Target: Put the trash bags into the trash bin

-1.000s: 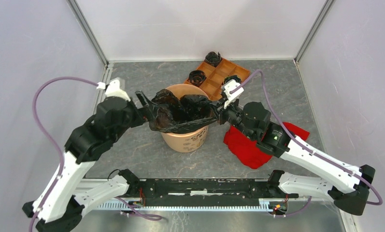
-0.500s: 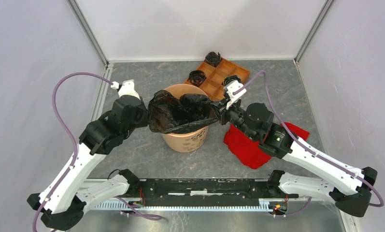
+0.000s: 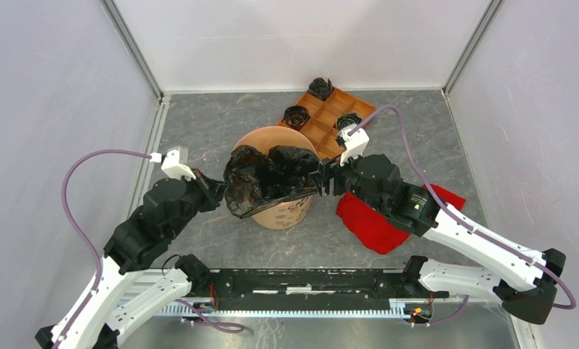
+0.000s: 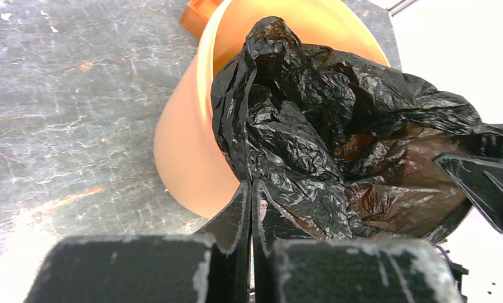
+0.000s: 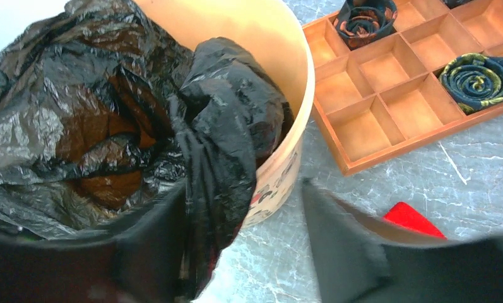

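Flanking trash bin (image 3: 280, 215): orange tray (image 3: 322, 131) just behind-right of bin, 3 dark rolls (image 3: 296, 115) in its compartments; red cloth (image 3: 370, 218) right of bin, partly under right arm. Glossy black trash bag (image 3: 268, 178) heaped over bin mouth, spilling past bin's left rim. At bin's left side, left gripper (image 4: 252, 189) pinched tight on bag film. At bin's right rim, right gripper (image 5: 243, 189) jaws wide, bag fold between, unclamped. Bin interior mostly hidden; lettering partly covered.
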`<state>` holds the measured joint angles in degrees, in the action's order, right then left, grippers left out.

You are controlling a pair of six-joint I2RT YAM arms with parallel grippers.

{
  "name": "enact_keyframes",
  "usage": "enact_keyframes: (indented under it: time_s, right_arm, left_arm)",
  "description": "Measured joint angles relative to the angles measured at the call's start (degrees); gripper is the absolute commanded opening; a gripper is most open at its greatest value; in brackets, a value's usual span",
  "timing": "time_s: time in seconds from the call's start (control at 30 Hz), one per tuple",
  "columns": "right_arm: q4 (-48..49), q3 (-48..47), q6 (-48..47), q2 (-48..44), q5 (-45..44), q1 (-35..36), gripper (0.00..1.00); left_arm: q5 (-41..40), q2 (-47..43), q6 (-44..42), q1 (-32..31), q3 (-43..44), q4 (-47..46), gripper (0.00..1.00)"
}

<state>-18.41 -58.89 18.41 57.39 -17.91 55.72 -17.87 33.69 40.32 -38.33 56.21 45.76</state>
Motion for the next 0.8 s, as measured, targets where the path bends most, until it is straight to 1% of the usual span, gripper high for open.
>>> enact_keyframes:
  time_s: [0.07, 0.1, 0.17, 0.23, 0.37, 0.5, 0.67, 0.7, 0.8]
  right_arm:
    - [-0.94, -0.02, 1.57, 0.11, 0.98, 0.0, 0.46]
    - [-1.09, -0.02, 2.12, 0.09, 1.42, 0.0, 0.43]
    - [-0.72, 0.42, 3.3, -0.39, 2.73, 0.0, 0.38]
    - [-0.13, 1.88, 4.13, -1.92, 3.87, 0.0, 0.37]
    - [2.56, 7.3, 4.79, -6.36, 4.24, 0.0, 0.28]
    - [8.0, 17.0, 2.23, -9.46, 1.31, 0.02, 0.27]
    - [18.01, 25.88, -5.86, -7.74, -1.51, -0.85, 0.28]
    - [20.09, 26.64, -7.41, -7.02, -1.68, -1.4, 0.3]
    - [24.92, 26.88, -10.03, -5.05, -1.68, -3.96, 0.45]
  left_arm:
    - [0.46, -1.42, 0.85, 0.0, -1.36, -1.16, 0.02]
    - [0.63, -1.79, 1.25, 0.0, -1.9, -1.57, 0.02]
    - [1.27, -2.12, 1.92, 0.0, -2.8, -2.29, 0.02]
    - [1.6, -2.6, 2.4, -0.02, -3.89, -2.75, 0.02]
    - [1.66, -5.81, 5.03, -0.02, -7.54, -2.56, 0.02]
    - [0.57, -11.63, 9.51, -0.02, -12.74, -1.18, 0.02]
    - [-3.58, -15.21, 14.36, -0.02, -18.8, -2.54, 0.02]
    - [-4.76, -15.17, 14.8, -0.02, -19.85, -2.71, 0.02]
    - [-9.7, -13.29, 15.06, -0.02, -22.12, -2.91, 0.02]
